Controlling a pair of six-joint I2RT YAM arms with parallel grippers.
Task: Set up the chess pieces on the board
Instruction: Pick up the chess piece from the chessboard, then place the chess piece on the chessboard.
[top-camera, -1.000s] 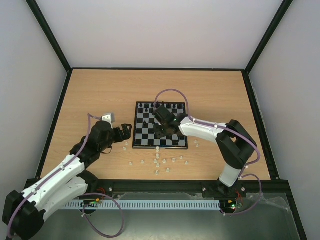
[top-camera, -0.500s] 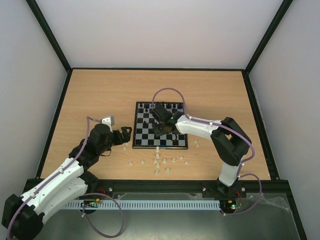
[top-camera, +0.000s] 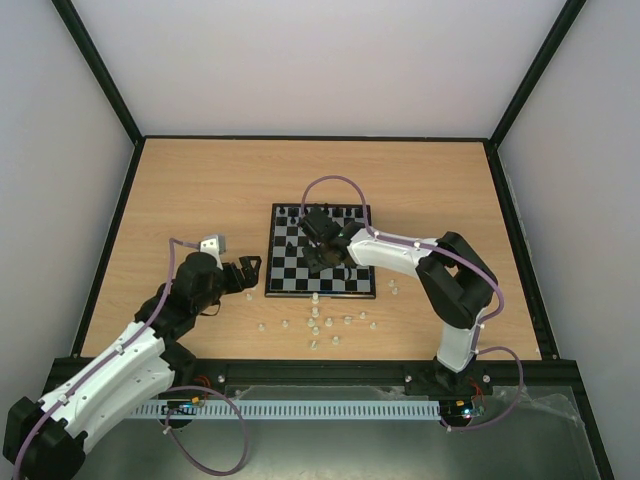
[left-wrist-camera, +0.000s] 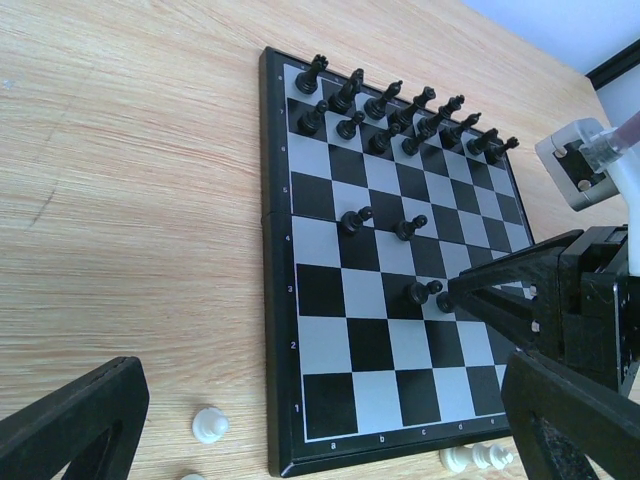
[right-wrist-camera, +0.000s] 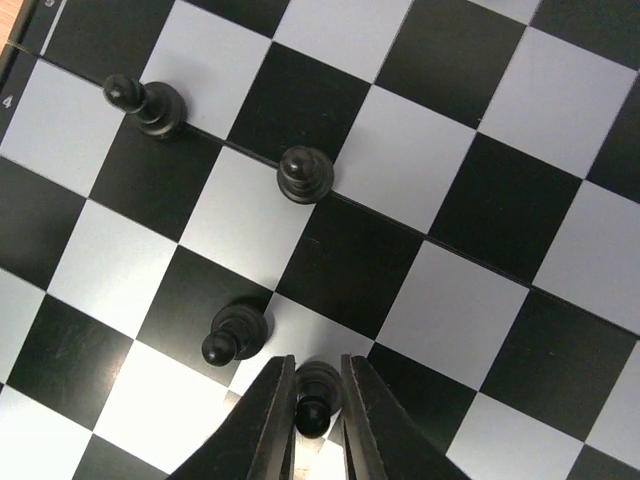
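Black and tiny, a pawn (right-wrist-camera: 312, 398) sits at the bottom centre of the right wrist view, pinched between the two fingers of the right gripper (right-wrist-camera: 316, 378), which press against its sides over a pale square of the board (left-wrist-camera: 375, 345). Three loose black pawns (right-wrist-camera: 305, 175) stand free on the squares above and to the left of it, the nearest just beside the left finger. In the left wrist view two rows of black pieces (left-wrist-camera: 400, 110) line the board's upper edge, the front row with gaps. The board lies flat at the centre of the wooden table (top-camera: 200, 190) in the top view, and the right arm reaches in from the lower right. Scattered white pieces (top-camera: 315, 325) stand on the table just below the board's lower edge; one white pawn (left-wrist-camera: 207, 425) shows at the bottom of the left wrist view, off the board's corner. The left gripper (top-camera: 248, 270) hangs over bare wood just left of the board, its jaws spread wide and holding nothing.
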